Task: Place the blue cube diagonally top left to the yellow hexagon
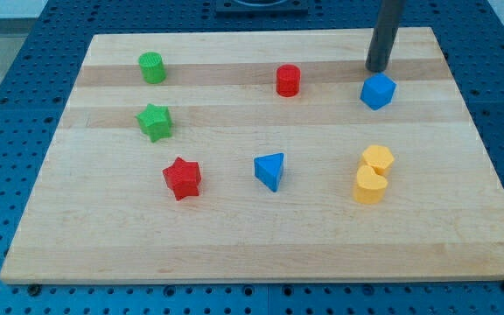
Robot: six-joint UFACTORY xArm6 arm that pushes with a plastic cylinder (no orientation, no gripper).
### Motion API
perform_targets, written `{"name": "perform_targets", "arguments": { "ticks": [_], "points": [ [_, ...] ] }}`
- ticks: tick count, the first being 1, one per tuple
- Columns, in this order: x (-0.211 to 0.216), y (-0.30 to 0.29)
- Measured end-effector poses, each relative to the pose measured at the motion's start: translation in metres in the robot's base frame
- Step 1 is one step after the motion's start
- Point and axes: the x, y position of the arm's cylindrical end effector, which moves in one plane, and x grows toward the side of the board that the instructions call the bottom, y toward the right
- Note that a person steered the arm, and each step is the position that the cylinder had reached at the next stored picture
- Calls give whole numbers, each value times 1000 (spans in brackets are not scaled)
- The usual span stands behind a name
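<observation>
The blue cube sits near the board's top right. My tip is just above it in the view, close to its top edge; I cannot tell if they touch. The yellow hexagon lies lower, almost straight below the cube, at the view's right. A yellow heart-like block touches the hexagon's lower side.
A blue triangular block lies at centre. A red cylinder is left of the cube. A red star, a green star and a green cylinder are at the left. The wooden board ends close behind my tip.
</observation>
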Motion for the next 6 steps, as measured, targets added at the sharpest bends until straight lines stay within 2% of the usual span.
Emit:
{"name": "perform_targets", "arguments": {
  "ticks": [1,2,3,5,6],
  "points": [
    [24,21],
    [24,21],
    [38,2],
    [115,-73],
    [121,-75]
  ]
}}
